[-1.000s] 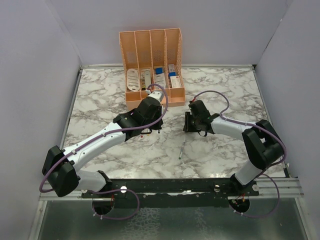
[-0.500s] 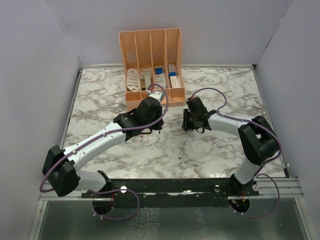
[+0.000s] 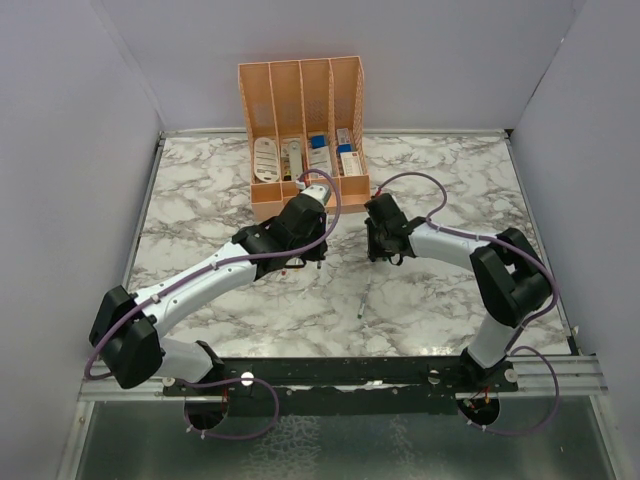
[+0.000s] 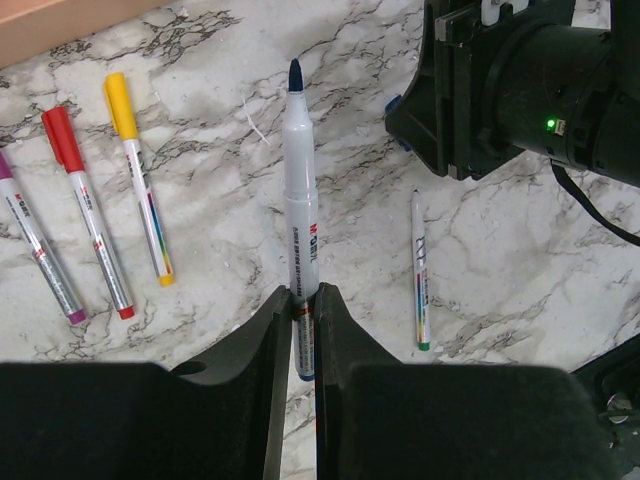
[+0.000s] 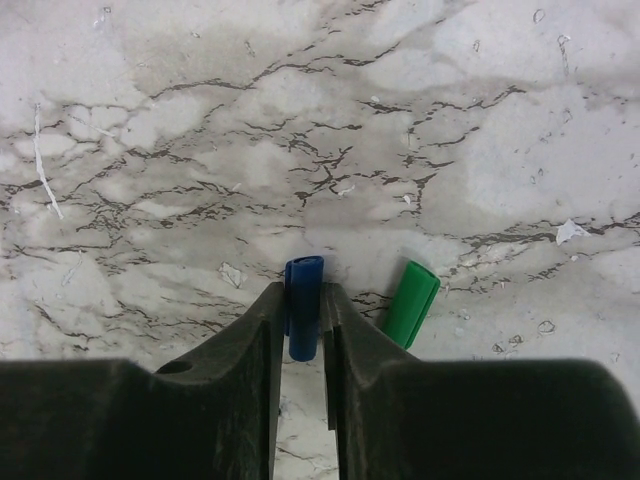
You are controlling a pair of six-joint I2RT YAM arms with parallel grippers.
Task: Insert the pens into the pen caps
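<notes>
My left gripper (image 4: 303, 292) is shut on a grey pen (image 4: 301, 190) with a bare blue tip, which points away from the wrist, well above the table. Three pens lie capped to its left: purple (image 4: 40, 255), red (image 4: 85, 225) and yellow (image 4: 140, 190). A thin pen with a green end (image 4: 420, 270) lies uncapped to the right. My right gripper (image 5: 303, 290) is shut on the blue pen cap (image 5: 304, 300), which is down at the marble. The green pen cap (image 5: 410, 303) lies just right of it. In the top view both grippers, left (image 3: 310, 262) and right (image 3: 378, 250), face each other mid-table.
A peach organiser (image 3: 300, 130) holding white boxes and cards stands at the back, just beyond both grippers. The green-ended pen (image 3: 363, 298) lies on the marble table (image 3: 200, 190) nearer the arm bases. Grey walls close in the left, right and back sides.
The right gripper has slid a little left and toward the organiser, and its jaws have narrowed onto the blue cap. The left arm has hardly moved and still holds the pen.
</notes>
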